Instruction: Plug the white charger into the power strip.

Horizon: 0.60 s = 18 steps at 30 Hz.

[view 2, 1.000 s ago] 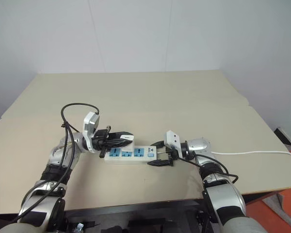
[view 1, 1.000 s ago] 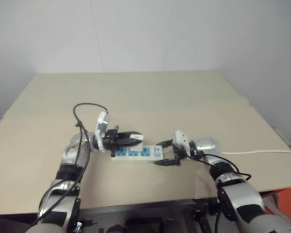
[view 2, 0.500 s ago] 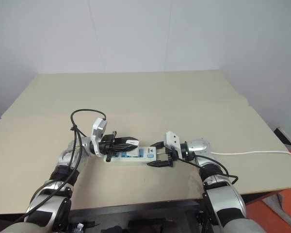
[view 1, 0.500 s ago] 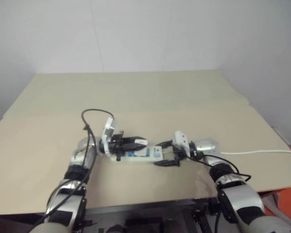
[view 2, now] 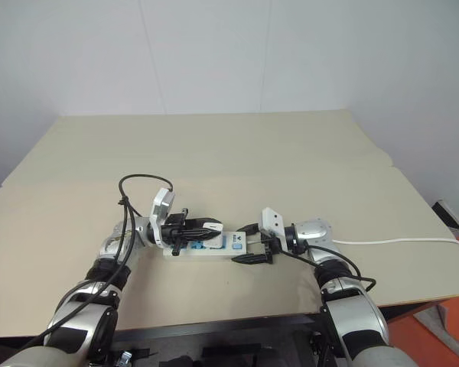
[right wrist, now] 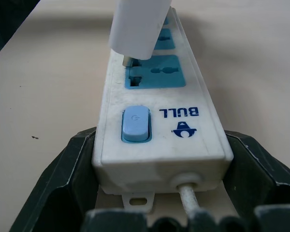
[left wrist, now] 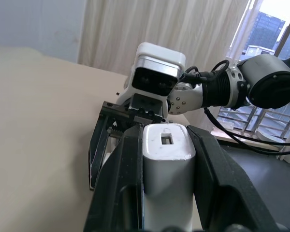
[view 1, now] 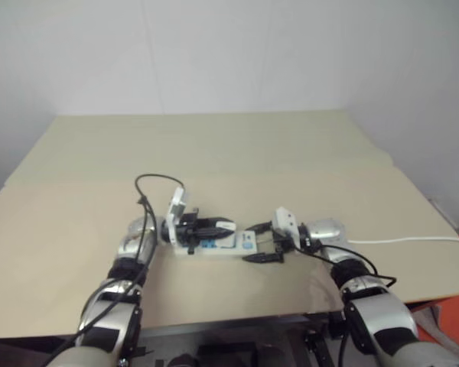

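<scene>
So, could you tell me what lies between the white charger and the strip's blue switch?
In the right wrist view, one blue socket lies between the white charger and the blue switch on the power strip.

Left claw [view 2: 208, 226] lower, nearer power strip [view 2: 237, 244].

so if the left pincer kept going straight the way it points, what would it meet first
Most likely the right pincer, which faces it head-on and grips the switch end of the power strip. The left pincer holds the white charger, so the charger would probably arrive first; depth is unclear.

I'm looking down from head height over the surface [view 2: 214, 145]; both wrist cameras are peering close along the power strip [right wrist: 157, 121] from opposite ends.
</scene>
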Each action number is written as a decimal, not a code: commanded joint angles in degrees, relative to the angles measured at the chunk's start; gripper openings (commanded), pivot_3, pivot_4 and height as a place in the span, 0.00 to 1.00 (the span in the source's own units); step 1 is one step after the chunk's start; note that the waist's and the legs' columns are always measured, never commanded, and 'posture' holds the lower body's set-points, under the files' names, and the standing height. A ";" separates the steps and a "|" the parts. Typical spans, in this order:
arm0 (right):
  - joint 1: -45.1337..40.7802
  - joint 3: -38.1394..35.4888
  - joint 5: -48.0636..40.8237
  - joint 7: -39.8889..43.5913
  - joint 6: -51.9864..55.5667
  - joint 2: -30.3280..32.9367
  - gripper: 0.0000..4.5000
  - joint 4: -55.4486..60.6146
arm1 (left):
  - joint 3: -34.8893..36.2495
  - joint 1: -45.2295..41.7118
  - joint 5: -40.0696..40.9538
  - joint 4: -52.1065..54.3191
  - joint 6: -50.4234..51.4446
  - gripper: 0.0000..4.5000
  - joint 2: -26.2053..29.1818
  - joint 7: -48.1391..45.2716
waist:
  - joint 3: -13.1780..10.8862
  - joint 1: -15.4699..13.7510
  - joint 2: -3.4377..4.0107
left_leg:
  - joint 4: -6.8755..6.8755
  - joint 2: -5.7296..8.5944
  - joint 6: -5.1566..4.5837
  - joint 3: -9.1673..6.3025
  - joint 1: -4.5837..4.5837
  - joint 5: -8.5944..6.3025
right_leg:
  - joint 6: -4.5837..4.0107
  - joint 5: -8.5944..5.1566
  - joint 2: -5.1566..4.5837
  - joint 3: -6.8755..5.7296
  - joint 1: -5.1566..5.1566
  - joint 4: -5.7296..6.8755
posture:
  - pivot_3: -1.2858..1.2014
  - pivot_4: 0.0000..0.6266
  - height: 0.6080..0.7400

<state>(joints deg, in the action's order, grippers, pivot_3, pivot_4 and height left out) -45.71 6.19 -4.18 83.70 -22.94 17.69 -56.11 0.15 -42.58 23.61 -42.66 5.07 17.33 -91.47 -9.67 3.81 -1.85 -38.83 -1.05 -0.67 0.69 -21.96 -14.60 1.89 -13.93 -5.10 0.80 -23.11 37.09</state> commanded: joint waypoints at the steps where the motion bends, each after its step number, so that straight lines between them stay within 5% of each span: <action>1: 2.80 3.36 2.15 2.00 1.24 -1.02 0.76 -0.76 | 0.31 -1.16 -0.40 -0.69 -1.53 0.23 -0.83 0.14 | 0.00 -0.01 0.00 | 0.00 0.00 0.00 0.00 0.00 0.00 | 0.00 0.00 0.00 0.00 0.00 0.00 | 0.52 0.24 1.00; 18: 3.59 3.33 2.03 1.34 1.92 -0.83 0.76 0.80 | 0.19 -2.48 -3.04 -5.63 -4.95 0.23 -1.90 0.11 | 0.02 -0.02 -0.01 | 0.00 0.00 0.00 0.00 0.02 0.00 | 0.00 0.00 0.01 0.00 0.02 -0.01 | 0.52 0.24 1.00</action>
<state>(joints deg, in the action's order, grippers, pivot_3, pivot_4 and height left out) -44.54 6.19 -4.37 83.60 -21.84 17.73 -54.12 0.28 -44.36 21.32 -47.73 1.18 15.21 -91.31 -9.65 3.78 -1.86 -38.83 -1.04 -0.67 0.69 -21.95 -14.60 1.90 -13.93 -5.09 0.79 -23.10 37.07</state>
